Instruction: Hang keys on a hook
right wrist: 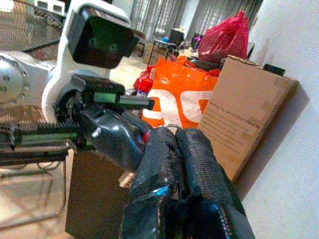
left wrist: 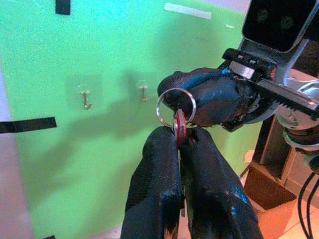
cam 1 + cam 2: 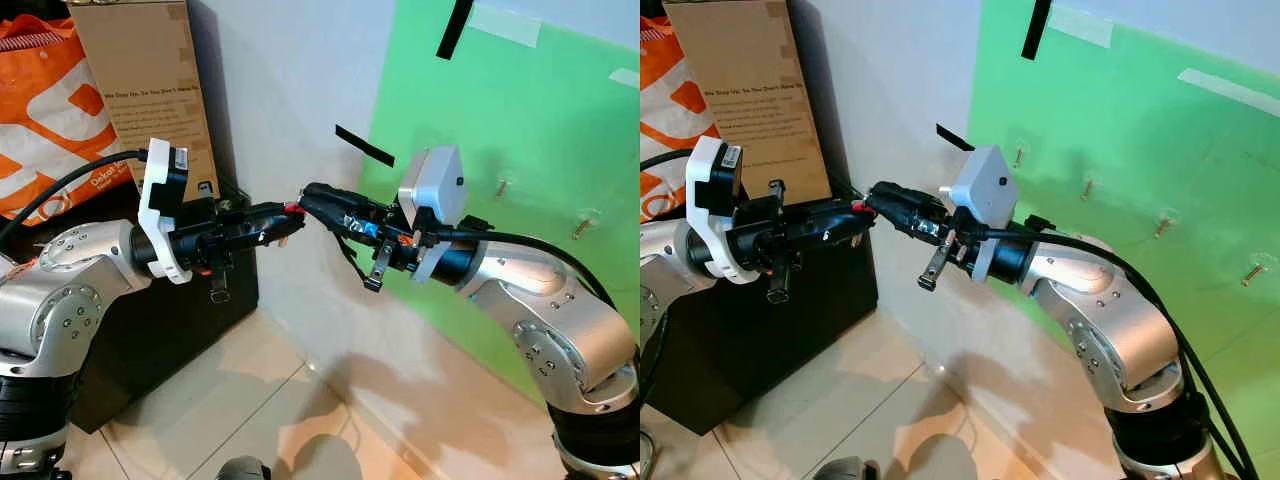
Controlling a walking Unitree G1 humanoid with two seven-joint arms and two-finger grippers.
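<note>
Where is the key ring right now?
In the left wrist view, the key ring sits pinched between the left gripper fingertips, touching the right gripper, in front of the green board with hooks.

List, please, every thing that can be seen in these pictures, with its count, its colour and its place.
Silver key ring with a red key: one, pinched in the left gripper, its ring at the right gripper's fingertips.
Small metal hooks: at least four, brass-coloured, in a row on the green board.
Green board: one, on the white wall, at the robot's right.
Black tape strips: several, at the board's edges.
Brown cardboard box: one, on the black cabinet.
Black cabinet: one, against the wall, at the robot's left.
Orange and white bag: one, beside the box.
Left gripper: black, jaws shut on the key.
Right gripper: black, jaws shut, tip to tip with the left.
</note>
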